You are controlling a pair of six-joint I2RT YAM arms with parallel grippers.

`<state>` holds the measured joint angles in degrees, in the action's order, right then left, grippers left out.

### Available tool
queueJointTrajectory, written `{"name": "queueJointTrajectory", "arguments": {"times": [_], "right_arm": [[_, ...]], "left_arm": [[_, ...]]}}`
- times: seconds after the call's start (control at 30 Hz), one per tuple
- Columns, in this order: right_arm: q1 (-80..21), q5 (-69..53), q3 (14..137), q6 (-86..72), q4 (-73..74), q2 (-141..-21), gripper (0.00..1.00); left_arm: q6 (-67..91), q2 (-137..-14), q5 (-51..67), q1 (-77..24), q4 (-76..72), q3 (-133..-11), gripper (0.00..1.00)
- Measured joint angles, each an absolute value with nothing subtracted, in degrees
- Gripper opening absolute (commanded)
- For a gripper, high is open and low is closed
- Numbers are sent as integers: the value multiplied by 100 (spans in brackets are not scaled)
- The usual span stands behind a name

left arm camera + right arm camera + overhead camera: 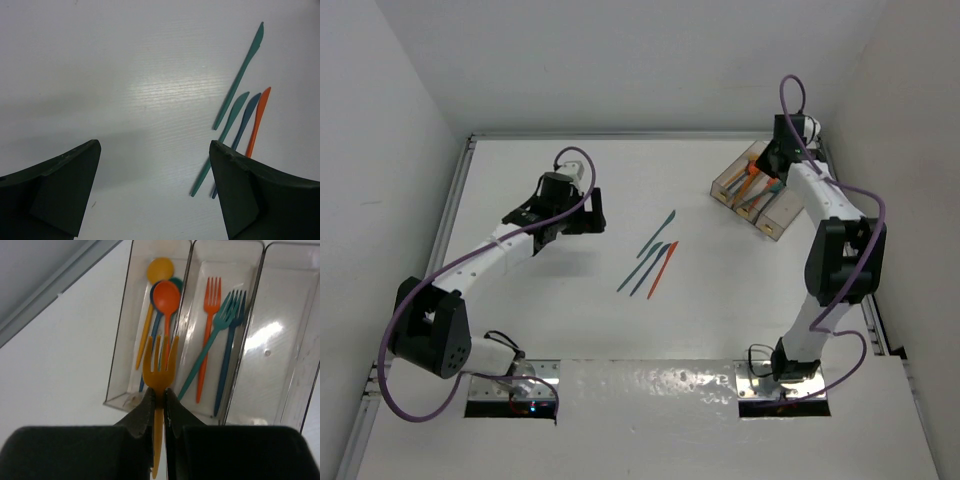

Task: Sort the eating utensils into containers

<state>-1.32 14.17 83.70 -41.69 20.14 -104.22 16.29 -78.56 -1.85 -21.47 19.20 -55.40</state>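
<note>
Left arm (485, 262): stretched from its base forward and to the right, forearm low and slanting.
Left gripper (155, 150): jaws spread wide, dark fingers (60, 190) pointing forward and down. It seems to hang in the air, though the height is hard to judge.
Right arm (825, 205): elbow raised, forearm reaching far forward.
Right gripper (159, 395): fingers pressed together on the neck of a yellow fork (159, 365), tines pointing away.

- A tray of three clear brownish plastic bins (772, 222) sat far right on the white table (620, 180).
- In the right wrist view, plastic spoons (166, 297) lay in its left bin, plastic forks (212, 325) in the middle.
- A yellow-orange plastic fork (159, 367), in the right gripper (159, 394), hung above their near ends.
- Four thin plastic knives (242, 125) lay mid-table, right of the left gripper (154, 150).
</note>
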Motion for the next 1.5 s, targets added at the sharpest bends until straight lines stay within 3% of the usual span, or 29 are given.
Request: {"name": "queueJointTrajectory", "arguments": {"times": [0.37,0.6,0.8,0.9,1.07,1.2,1.37,1.5], "right_arm": [[746,1105,9889,-3822,1988,-12031,2],[843,858,10514,-3750,2123,-12811,14],[829,738,10095,-3776,2174,-12737,20],[805,740,9815,-3791,2263,-12534,31],[692,786,9472,-3767,2471,-11848,32],[200,1153,8991,-3701,2585,-10768,32],[-1437,1811,8346,-3791,2832,-9682,35],[-2578,2102,7634,-4230,3175,-9459,39]], "left_arm": [[1448,-7883,261,-2147,1608,-5339,89],[1400,-7988,388,-2147,1566,-5280,89],[1367,-7988,412,-2147,1564,-5280,89],[1347,-7988,423,-2147,1566,-5280,89],[1332,-7988,473,-2147,1592,-5284,88],[1356,-7988,440,-2147,1682,-5315,88],[1441,-7946,191,-2147,1837,-5433,88],[1555,-7793,-58,-2147,1959,-5463,88]]}}
